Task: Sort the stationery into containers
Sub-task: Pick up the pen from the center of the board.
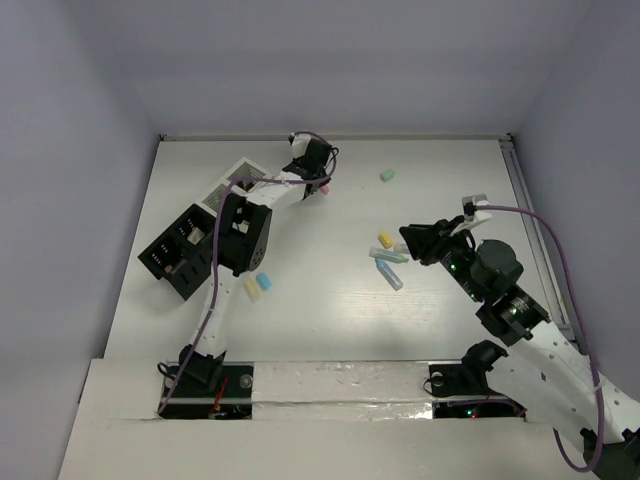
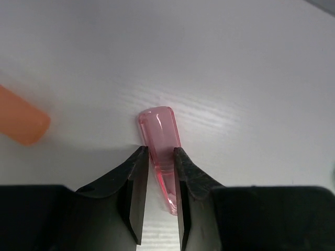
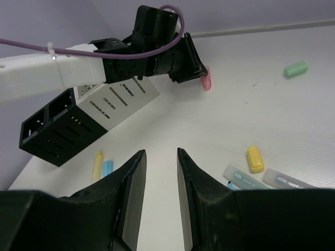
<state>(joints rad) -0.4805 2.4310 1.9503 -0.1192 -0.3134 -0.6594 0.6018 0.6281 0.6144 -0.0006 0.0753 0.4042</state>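
The pink stick is between my left gripper's fingers toward twelve o'clock, just at three o'clock of the white box. My left gripper is pinched narrow on both its sides, so I judge the pick-up is in hand. Next calls for a straight lift and a carry toward nine o'clock over the box; my right gripper hangs half open, empty.

white-linked arms with black joints, a purple cable each, black tapered pincer fingers.
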